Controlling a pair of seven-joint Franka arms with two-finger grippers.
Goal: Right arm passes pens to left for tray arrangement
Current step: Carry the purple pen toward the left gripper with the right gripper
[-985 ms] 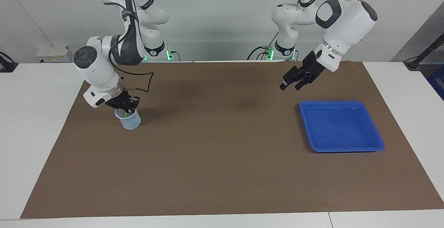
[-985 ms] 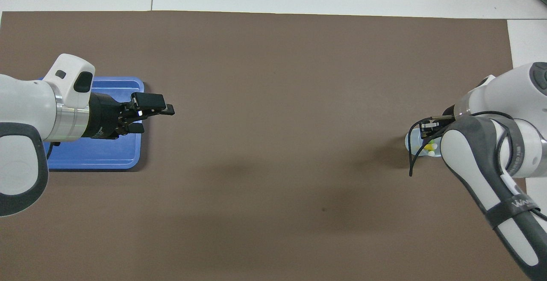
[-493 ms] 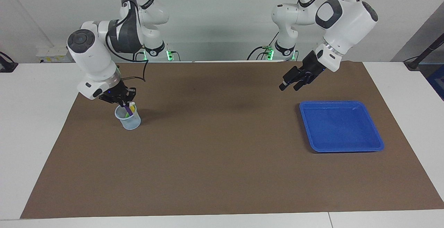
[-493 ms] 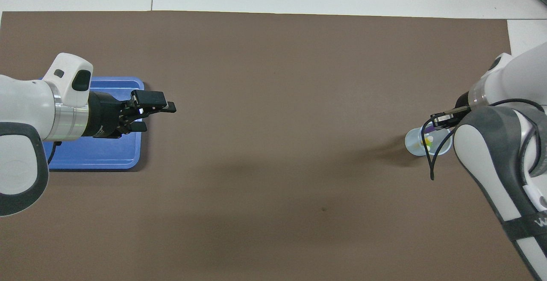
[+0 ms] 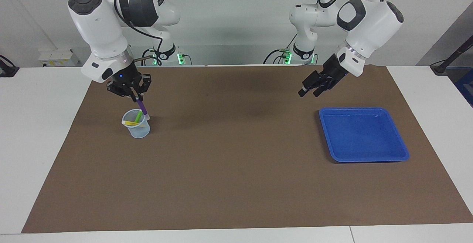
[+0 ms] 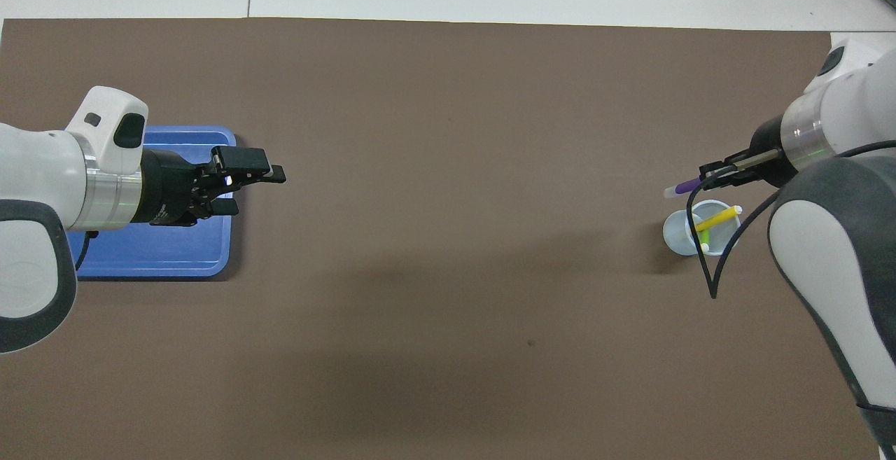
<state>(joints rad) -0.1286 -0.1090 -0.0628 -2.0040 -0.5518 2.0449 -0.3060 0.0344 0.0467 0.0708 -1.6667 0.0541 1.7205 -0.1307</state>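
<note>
One pen of the three is out of the cup: the right gripper (image 5: 133, 95) has its fingertips clamped on the top of the purple pen (image 5: 142, 109), which hangs tilted with its pale end just above the rim of the small pale-blue cup (image 5: 137, 127). The green pen (image 5: 138, 116) and the yellow pen (image 5: 130, 123) sit in that cup, which stands on the brown mat (image 5: 236, 184) toward the right arm's end of the table.

So the step in hand looks like the first pick, with the handover to come. The left gripper (image 5: 309, 89) waits in the air with its fingers apart, over the mat just nearer the middle of the table than the blue tray (image 5: 402, 153), which holds no pen and lies toward the left arm's end. The two grippers are well apart.

The next move probably calls for carrying the purple pen clear of the cup toward the middle of the mat and presenting its free lower part. The left gripper would then need to come to meet it and close before the right lets go.

In the overhead view a black cable loop (image 6: 710, 271) crosses part of the cup. How deep the grip on the pen goes is hard to make out, and the lower ends of the two pens inside the cup are veiled by its wall.
</note>
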